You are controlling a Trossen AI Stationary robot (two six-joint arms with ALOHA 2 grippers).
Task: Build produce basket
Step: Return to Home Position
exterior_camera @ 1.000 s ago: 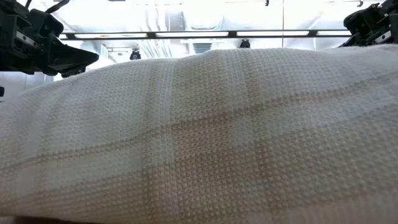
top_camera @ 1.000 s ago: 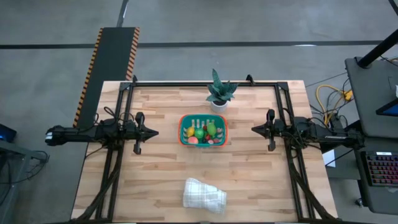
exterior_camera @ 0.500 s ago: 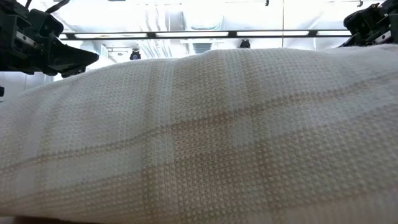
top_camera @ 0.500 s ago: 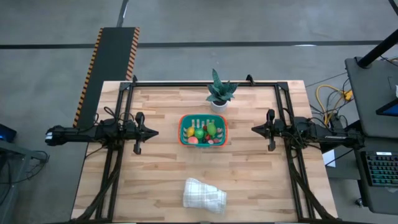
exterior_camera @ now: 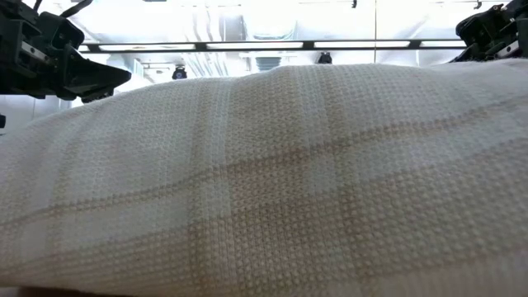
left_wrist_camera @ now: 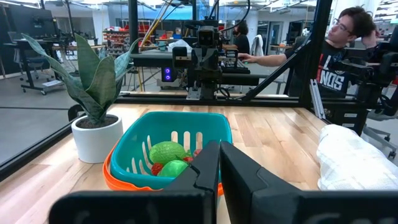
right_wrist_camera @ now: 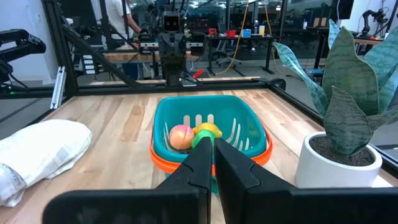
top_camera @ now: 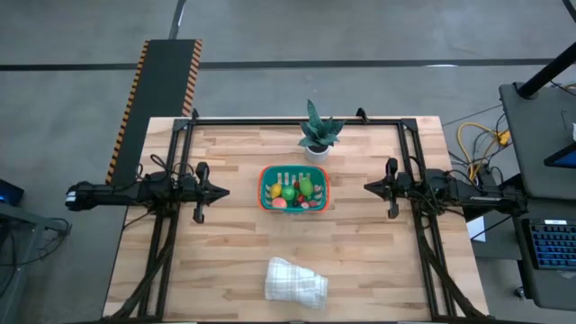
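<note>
Now the wooden surface [top_camera: 234, 261] carries everything. The left fingers [top_camera: 225, 191], pressed together, sit at 9 o'clock from the basket [top_camera: 266, 184], which stands mid-surface. The right fingers [top_camera: 366, 187], likewise together, sit at 3 o'clock. A cloth [top_camera: 295, 281] lies at 6 o'clock, a potted plant [top_camera: 317, 133] at 12. The produce [top_camera: 295, 191] lies inside the basket.

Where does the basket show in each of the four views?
High view: the basket in the middle, between the left pincer and the right pincer.
Low view: not in it; the cloth fills the picture.
Left wrist view: the basket just ahead of the left pincer, between plant and cloth.
Right wrist view: the basket likewise, ahead of the right pincer.
Landmark: the cloth shows in all four views.
</note>
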